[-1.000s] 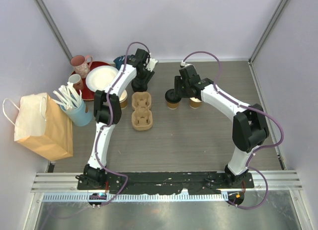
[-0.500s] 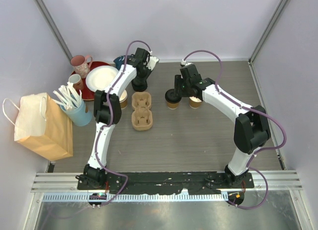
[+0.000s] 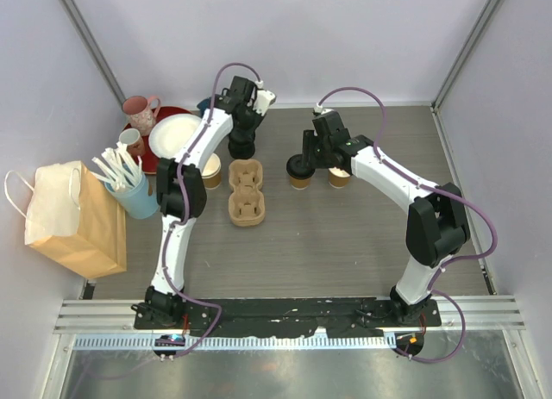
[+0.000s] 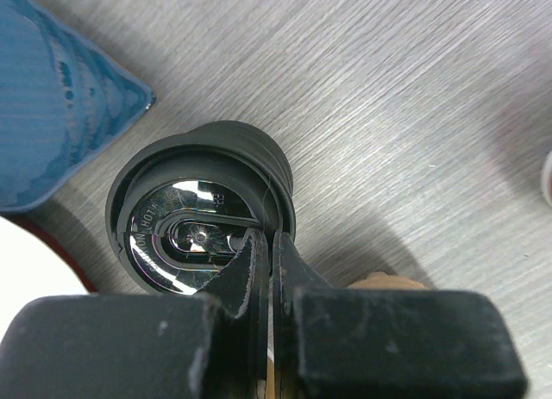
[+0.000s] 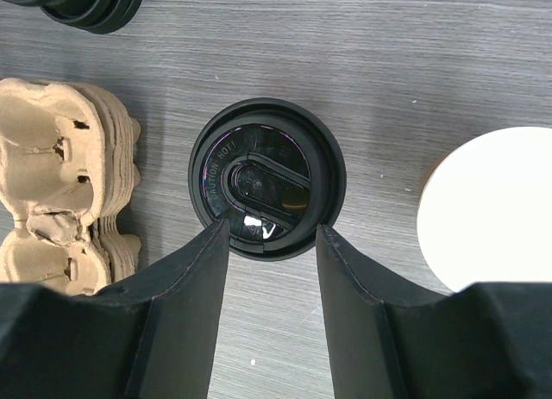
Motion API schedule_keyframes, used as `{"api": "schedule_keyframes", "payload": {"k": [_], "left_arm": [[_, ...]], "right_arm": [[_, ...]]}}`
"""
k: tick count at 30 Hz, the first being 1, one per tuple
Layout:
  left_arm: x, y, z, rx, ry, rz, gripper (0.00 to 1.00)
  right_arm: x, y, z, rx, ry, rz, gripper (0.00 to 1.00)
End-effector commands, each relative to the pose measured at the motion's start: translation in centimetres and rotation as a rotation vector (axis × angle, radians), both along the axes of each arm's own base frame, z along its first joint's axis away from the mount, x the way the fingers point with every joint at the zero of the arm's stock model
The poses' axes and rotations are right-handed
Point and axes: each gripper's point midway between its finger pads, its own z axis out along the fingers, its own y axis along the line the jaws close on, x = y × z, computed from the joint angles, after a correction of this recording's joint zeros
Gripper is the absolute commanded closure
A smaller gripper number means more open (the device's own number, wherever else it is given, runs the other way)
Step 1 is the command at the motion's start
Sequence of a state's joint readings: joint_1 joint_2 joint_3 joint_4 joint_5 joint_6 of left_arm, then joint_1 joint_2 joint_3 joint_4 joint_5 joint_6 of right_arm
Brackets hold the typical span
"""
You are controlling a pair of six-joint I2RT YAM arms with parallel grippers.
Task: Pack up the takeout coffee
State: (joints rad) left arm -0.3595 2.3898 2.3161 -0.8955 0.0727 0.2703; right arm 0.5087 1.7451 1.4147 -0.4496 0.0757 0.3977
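Note:
One takeout coffee [image 3: 299, 169], a tan cup with a black lid [image 5: 267, 188], stands right of the cardboard cup carrier [image 3: 246, 192]. My right gripper [image 5: 269, 231] hovers over its near side, open, both fingertips over the lid and nothing held. A stack of black lids [image 3: 241, 146] stands behind the carrier. My left gripper [image 4: 267, 237] is shut on the rim of the top lid [image 4: 198, 218], one finger inside the rim and one outside. From above, the left gripper [image 3: 242, 127] sits right over that stack.
A lidless cup with cream inside [image 3: 339, 177] stands right of the lidded cup; another lidless cup [image 3: 210, 171] is left of the carrier. At far left are a paper bag [image 3: 73, 218], a blue utensil cup [image 3: 138, 192], a white plate [image 3: 177, 134] and a pink mug [image 3: 140, 113].
My left gripper has closed onto the lid's rim and its wrist has shifted slightly back. The right arm has stayed in place, still open.

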Motion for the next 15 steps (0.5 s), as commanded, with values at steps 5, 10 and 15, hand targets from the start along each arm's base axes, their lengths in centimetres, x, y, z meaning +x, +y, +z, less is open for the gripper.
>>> {"api": "schedule_keyframes", "payload": {"k": [5, 10, 15], "left_arm": [[-1.1, -1.7, 9.0, -0.163, -0.113, -0.038, 1.00], [-2.9, -3.1, 13.1, -0.234, -0.152, -0.057, 1.00], [-5.8, -6.9, 16.1, -0.288, -0.177, -0.143, 1.00]], "right_arm": [[0.6, 0.6, 3.8, 0.060, -0.079, 0.015, 0.50], [1.0, -0.8, 7.6, 0.124, -0.141, -0.019, 0.50], [1.2, -3.8, 10.4, 0.197, -0.184, -0.052, 0.49]]}}
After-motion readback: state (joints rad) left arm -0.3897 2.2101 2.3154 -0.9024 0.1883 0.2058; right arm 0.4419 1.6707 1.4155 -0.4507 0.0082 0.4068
